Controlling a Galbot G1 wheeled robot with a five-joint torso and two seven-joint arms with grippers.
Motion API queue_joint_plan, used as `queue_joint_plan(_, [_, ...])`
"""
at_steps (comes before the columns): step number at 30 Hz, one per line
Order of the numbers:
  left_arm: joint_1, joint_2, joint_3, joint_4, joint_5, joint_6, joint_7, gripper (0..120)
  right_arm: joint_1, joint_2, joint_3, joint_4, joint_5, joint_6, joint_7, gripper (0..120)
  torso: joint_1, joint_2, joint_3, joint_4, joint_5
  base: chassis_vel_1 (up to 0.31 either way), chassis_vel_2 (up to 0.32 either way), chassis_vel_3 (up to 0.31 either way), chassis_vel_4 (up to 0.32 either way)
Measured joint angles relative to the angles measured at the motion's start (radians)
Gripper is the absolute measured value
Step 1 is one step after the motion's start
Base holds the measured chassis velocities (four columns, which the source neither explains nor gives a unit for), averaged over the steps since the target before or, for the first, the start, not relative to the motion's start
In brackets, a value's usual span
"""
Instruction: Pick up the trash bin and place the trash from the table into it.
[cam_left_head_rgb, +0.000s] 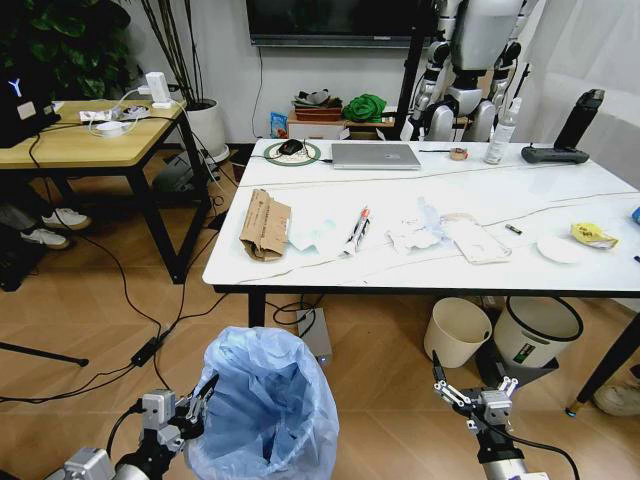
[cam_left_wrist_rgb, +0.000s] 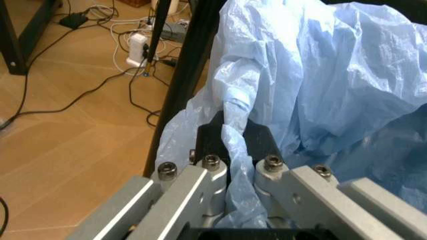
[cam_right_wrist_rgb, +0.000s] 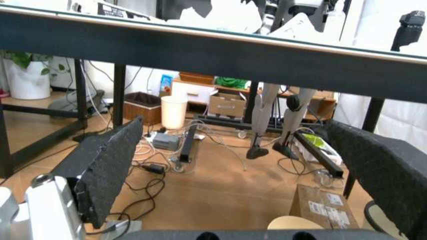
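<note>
On the floor before the marble table (cam_left_head_rgb: 520, 195), blue-bagged trash bin (cam_left_head_rgb: 262, 400) pinched at its rim by left gripper (cam_left_head_rgb: 196, 403), right gripper (cam_left_head_rgb: 474, 393) spread wide low beside it, cardboard (cam_left_head_rgb: 263, 224), tissues (cam_left_head_rgb: 412, 236), wrappers (cam_left_head_rgb: 590, 234) lay on the tabletop.

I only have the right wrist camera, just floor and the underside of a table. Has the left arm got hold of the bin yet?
Observer: Yes. The left gripper is pinched shut on the blue bag at the rim of the trash bin.
Operator: Where is my right gripper?
Observer: The right gripper hangs open, low in front of the table, right of the bin.
Operator: Trash on top?
Observer: Yes, a brown cardboard piece and crumpled tissues.
</note>
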Motion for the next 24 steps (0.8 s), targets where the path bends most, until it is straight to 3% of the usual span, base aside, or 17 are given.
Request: queue_joint_plan(24, [-0.001, -0.005, 0.002, 0.023, 0.037, -0.037, 0.012, 0, -0.008, 0.0, -0.001, -0.004, 0.0, 0.009, 0.0, 100, 0.046, 0.107, 0.061, -0.0001, 0.0, 0.0, 0.0, 0.0, 0.0])
